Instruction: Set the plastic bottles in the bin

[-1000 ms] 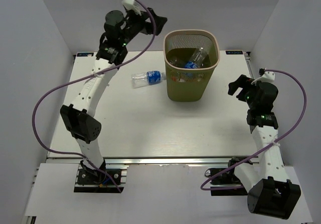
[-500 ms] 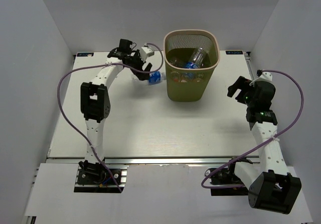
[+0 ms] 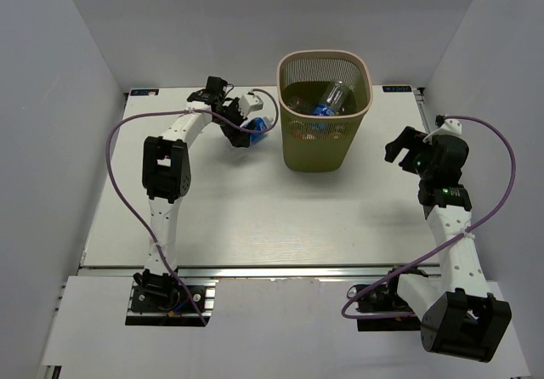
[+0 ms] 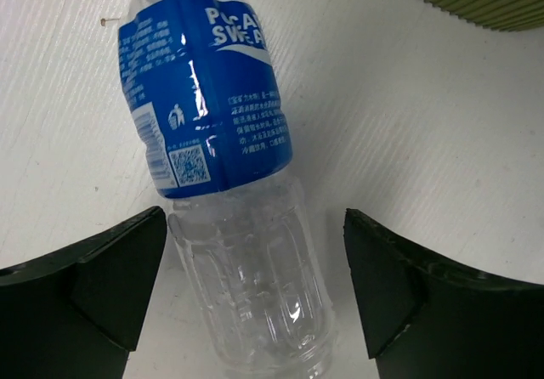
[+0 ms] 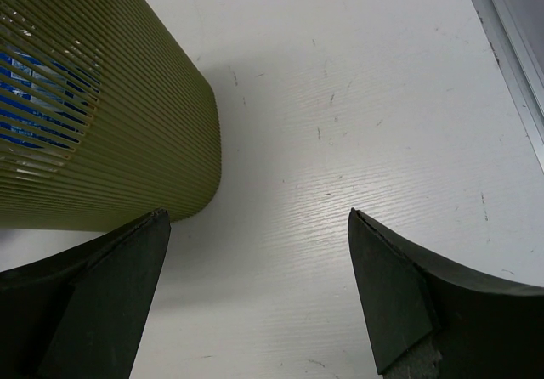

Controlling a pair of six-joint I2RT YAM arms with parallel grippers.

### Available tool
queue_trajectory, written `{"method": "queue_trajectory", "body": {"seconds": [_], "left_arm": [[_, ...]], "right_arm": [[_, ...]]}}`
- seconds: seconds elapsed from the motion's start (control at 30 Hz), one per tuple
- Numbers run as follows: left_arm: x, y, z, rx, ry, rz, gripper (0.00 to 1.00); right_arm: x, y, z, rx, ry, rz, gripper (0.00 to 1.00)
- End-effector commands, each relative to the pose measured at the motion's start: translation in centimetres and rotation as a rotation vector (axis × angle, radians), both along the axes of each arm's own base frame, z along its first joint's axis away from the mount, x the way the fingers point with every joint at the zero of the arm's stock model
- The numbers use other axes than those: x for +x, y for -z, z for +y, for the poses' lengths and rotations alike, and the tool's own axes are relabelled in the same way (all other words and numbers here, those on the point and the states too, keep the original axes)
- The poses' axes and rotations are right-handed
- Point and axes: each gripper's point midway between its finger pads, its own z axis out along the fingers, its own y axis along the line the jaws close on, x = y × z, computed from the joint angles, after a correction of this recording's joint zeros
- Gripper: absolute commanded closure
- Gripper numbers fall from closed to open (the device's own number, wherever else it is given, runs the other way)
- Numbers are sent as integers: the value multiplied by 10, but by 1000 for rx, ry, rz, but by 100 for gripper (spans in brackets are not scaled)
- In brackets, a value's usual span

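The plastic bottle (image 4: 223, 166) lies on the counter (image 4: 425, 141), mid-frame in the left wrist view, between the spread left jaws. Best to close squarely across its clear body; the right jaws gape empty.

blue-label bottle (image 4: 208, 132) lying beside mesh bin (image 3: 325, 151), bottles (image 3: 329, 101) inside

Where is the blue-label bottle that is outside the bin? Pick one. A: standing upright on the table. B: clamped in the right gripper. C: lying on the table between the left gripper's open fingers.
C: the left wrist view shows the bottle lying on the table, with a gap to each finger of the left gripper.
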Motion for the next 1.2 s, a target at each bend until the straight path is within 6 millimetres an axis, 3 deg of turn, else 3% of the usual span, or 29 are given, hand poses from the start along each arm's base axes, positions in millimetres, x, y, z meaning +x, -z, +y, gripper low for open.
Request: {"method": "queue_trajectory", "body": {"seconds": [0.0, 0.13, 0.17, 0.3, 0.4, 0.47, 0.57, 0.7, 0.73, 0.8, 0.87, 0.93, 0.97, 1.03, 1.1, 1.13, 1.17], "left_arm": [[-3, 10, 2, 6, 4, 22, 8], [0, 1, 6, 17, -43, 5, 26], [4, -7, 8, 17, -67, -16, 43], [7, -18, 10, 8, -131, -27, 59], [5, -20, 8, -20, -167, -2, 80], [8, -30, 6, -39, -192, -12, 89], [21, -72, 2, -105, -245, -93, 96], [39, -157, 11, -199, -407, -256, 96], [38, -191, 15, -229, -435, -320, 93], [47, -239, 24, -312, -555, -420, 93], [44, -303, 28, -437, -616, -536, 93], [34, -338, 21, -574, -628, -552, 96], [23, -380, 19, -686, -600, -629, 93], [10, -400, 4, -810, -548, -611, 92], [0, -440, -5, -940, -511, -633, 92], [-2, -449, -9, -976, -498, -622, 93], [-7, -450, -26, -1018, -411, -569, 91]], "right_arm": [[5, -27, 1, -14, -24, -66, 11], [4, -27, 2, -10, -24, -67, 11], [3, -27, 2, -12, -25, -67, 11], [1, -28, 0, -16, -12, -74, 11], [-2, -29, 0, -15, -8, -83, 11], [-2, -33, 1, -12, -15, -94, 11], [-4, -37, 5, -7, -34, -108, 11], [-7, -42, 8, -2, -43, -128, 11], [-7, -44, 8, 0, -45, -133, 11], [-8, -46, 9, 4, -50, -139, 11], [-9, -49, 10, 5, -54, -148, 11], [-10, -50, 10, 3, -51, -156, 11], [-10, -50, 10, 3, -51, -157, 11], [-11, -52, 9, 1, -47, -163, 11], [-12, -53, 10, 3, -49, -165, 11], [-12, -53, 11, 1, -51, -166, 11], [-12, -53, 10, 1, -50, -168, 11]]}}
